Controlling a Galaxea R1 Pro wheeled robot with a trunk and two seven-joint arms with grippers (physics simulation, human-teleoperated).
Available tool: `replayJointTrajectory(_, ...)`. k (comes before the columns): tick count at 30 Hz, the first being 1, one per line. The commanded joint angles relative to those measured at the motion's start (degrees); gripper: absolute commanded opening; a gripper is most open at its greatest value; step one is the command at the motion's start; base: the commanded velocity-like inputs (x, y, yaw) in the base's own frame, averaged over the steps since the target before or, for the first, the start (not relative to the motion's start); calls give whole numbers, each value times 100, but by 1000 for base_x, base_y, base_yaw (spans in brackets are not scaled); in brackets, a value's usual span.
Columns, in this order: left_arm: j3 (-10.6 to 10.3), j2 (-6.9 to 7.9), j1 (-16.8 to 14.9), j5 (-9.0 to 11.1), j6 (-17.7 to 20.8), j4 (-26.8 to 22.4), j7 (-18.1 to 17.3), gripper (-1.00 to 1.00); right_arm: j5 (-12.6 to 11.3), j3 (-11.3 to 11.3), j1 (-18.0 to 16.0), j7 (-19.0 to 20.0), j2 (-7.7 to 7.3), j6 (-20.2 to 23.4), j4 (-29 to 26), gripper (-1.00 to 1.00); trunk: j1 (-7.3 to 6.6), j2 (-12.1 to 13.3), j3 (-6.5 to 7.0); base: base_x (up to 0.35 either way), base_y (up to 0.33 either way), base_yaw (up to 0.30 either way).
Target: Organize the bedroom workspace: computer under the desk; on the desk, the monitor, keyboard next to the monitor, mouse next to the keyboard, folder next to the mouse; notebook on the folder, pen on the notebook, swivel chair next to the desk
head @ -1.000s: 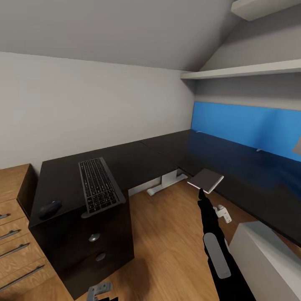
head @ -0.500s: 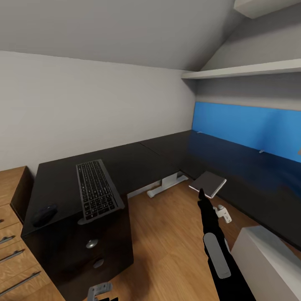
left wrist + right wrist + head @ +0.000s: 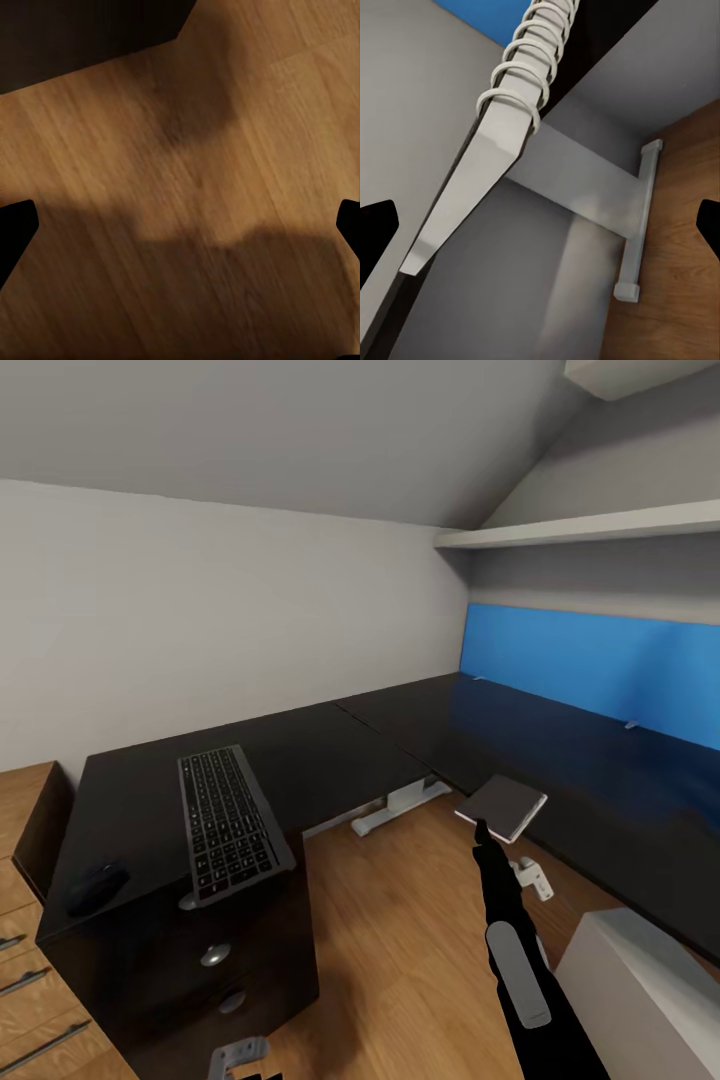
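A dark keyboard [image 3: 228, 823] lies on the near left end of the black L-shaped desk [image 3: 330, 740], its front edge over the desk's rim. A black mouse [image 3: 96, 887] sits to its left. My right gripper [image 3: 482, 828] reaches forward over the floor, open by a grey spiral-bound notebook [image 3: 503, 806] lying on the edge of the desk's right wing. In the right wrist view the notebook [image 3: 502, 135] shows edge-on with its wire rings. My left gripper [image 3: 180, 225] hangs open over bare wood floor [image 3: 187, 150], fingers wide apart.
Wooden drawers [image 3: 20, 950] stand left of the desk. A blue panel [image 3: 600, 660] backs the desk's right wing, with a white shelf [image 3: 590, 525] above. White desk feet [image 3: 400, 802] rest on the floor. A white box-like block [image 3: 640, 980] sits at lower right.
The near left end of the desk, with the keyboard and mouse, has slid slightly left and down in the picture. The right arm still does not hold the notebook, which sits slightly further right and lower.
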Motion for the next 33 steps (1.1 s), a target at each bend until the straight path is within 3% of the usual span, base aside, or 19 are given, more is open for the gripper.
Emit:
replayJointTrajectory(1, -22, 6, -5, 57, 3, -6, 52, 100, -46, 0, -3, -7, 2, -17, -3, 100, -1, -3, -6, 24, 0, 0)
replayJointTrajectory(21, -31, 3, -4, 53, 4, 27, 52, 100, -37, -64, -3, -6, 2, -16, 0, 100, -1, -3, -6, 3, 0, 0)
replayJointTrajectory(27, -31, 3, -6, 55, 9, 27, 52, 100, -30, -65, -3, -6, 2, -16, 0, 100, -132, 238, 102, 0, 0, 0)
replayJointTrajectory(33, -31, 3, -6, 56, 7, 27, 52, 100, -29, -65, -3, -6, 2, -20, 0, 100, -132, 238, 102, 0, 0, 0)
